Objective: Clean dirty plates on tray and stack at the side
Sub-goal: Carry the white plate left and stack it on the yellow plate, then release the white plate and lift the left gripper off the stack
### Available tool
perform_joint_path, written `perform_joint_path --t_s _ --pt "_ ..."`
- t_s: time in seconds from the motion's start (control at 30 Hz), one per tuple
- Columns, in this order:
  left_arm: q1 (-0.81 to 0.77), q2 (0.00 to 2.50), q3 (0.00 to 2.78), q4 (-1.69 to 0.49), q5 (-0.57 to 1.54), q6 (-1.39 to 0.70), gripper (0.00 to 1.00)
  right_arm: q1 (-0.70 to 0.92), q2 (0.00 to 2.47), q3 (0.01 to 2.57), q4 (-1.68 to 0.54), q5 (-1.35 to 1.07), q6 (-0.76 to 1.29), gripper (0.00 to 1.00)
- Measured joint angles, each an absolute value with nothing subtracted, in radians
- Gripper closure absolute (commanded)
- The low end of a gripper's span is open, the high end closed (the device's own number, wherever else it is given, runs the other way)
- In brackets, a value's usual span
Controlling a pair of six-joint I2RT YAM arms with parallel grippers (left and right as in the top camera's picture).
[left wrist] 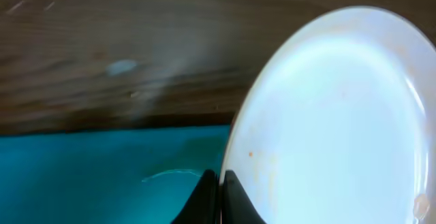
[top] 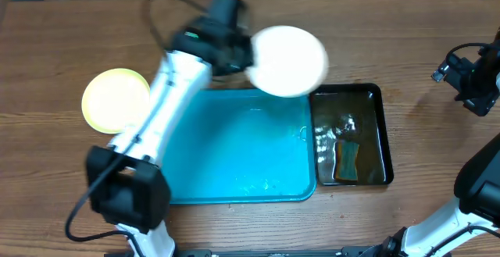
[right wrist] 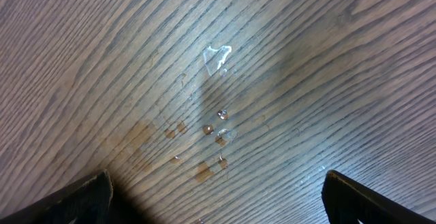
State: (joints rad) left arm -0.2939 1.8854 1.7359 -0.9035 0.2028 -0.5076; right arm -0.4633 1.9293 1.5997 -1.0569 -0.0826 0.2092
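Plate [top: 289, 60] clamped at rim in left jaws, over far edge of tray [top: 234, 155], yellow plate [top: 116, 99] well to its left on tabletop [top: 62, 46]; right jaws open, far off.

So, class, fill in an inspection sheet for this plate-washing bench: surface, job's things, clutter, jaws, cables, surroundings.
Surface: wooden table, with brownish and clear droplets under the right jaws.
Job's things: turquoise tray holds no plates; white plate held over its far right corner; yellow plate on the table left of the tray; a third plate not seen.
Clutter: black tray of brownish liquid with a sponge, right of the turquoise tray.
Jaws: left jaws shut on the white plate's rim; right jaws open, empty.
Cables: black cable looping behind the left arm.
Surroundings: brown board along the table's far edge.
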Motion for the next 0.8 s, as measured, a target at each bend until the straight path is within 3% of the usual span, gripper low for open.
perform_joint_path --t_s 0.23,0.5,0.8 --pt "0.116 1.885 1.736 -1.079 0.336 -0.501 0.96 -0.463 1.929 1.6 -1.057 -0.083 0.209 0.0" --pt "0.474 1.885 1.736 -1.182 0.31 -0.448 0.96 -0.463 1.929 1.599 -1.057 -0.083 0.209 0.0" --pt "0.596 1.885 1.69 -1.164 0.202 -0.418 0.96 -0.463 1.929 1.6 -1.057 -0.083 0.209 0.0"
